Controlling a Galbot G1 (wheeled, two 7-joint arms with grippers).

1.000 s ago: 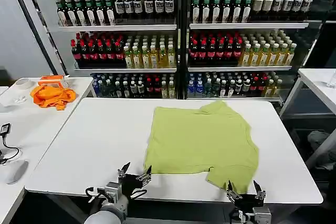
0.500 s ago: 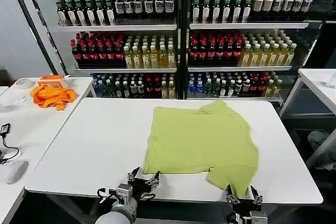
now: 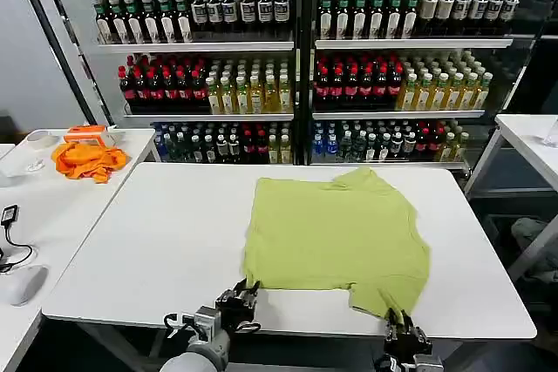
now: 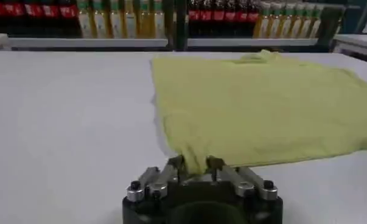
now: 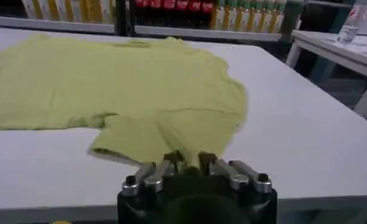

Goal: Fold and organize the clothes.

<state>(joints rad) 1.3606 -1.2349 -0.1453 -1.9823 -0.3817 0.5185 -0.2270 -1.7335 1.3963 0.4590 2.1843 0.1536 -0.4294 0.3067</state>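
The clothes are one light yellow-green T-shirt (image 3: 336,233) lying flat on the white table (image 3: 157,233), right of the middle, collar toward the right. My left gripper (image 3: 242,292) is at the shirt's near left corner, and its fingers are shut on the hem (image 4: 195,163). My right gripper (image 3: 403,324) is at the near right corner by the sleeve, and it too is shut on the shirt's edge (image 5: 190,159). The shirt (image 4: 262,103) spreads away from the left gripper, and the shirt (image 5: 128,85) likewise from the right one.
A bright orange cloth (image 3: 87,159) and a tape roll (image 3: 38,138) lie on a side table at the left, with a mouse (image 3: 24,285) nearer. Bottle shelves (image 3: 296,58) stand behind the table. Another white table (image 3: 532,137) stands at the right.
Both grippers were open in front of the table's near edge. They have moved slightly to the shirt's near corners and shut on the cloth. The shirt's near left corner has shifted slightly.
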